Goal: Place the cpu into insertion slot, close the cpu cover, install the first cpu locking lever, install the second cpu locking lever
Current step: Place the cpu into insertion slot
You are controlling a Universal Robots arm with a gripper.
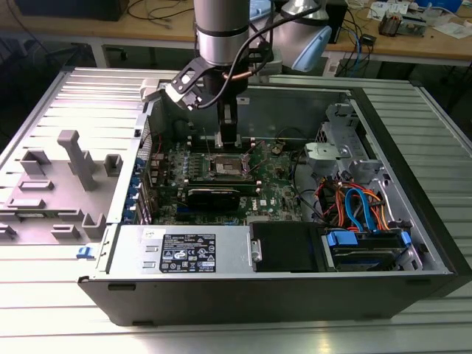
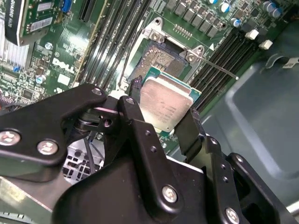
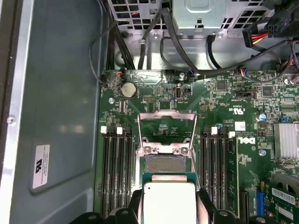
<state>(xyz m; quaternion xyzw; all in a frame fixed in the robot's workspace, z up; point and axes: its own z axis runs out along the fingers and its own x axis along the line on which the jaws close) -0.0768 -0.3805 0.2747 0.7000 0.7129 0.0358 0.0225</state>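
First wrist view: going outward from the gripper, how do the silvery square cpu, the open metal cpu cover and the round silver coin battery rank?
1. Silvery-tan square cpu: held in the gripper itself.
2. Thin silvery cpu cover: standing open just beyond the empty socket.
3. Round silver coin battery: farthest, past the cover's raised edge.

The arm (image 1: pixel 221 29) comes straight down in the exterior view, its wrist vertical. Its gripper (image 2: pixel 163 106) points downward, and the two black fingers (image 2: pixel 189 130) are clamped on opposite edges of the cpu (image 2: pixel 159 98) (held flat, metal top facing both wrist views).
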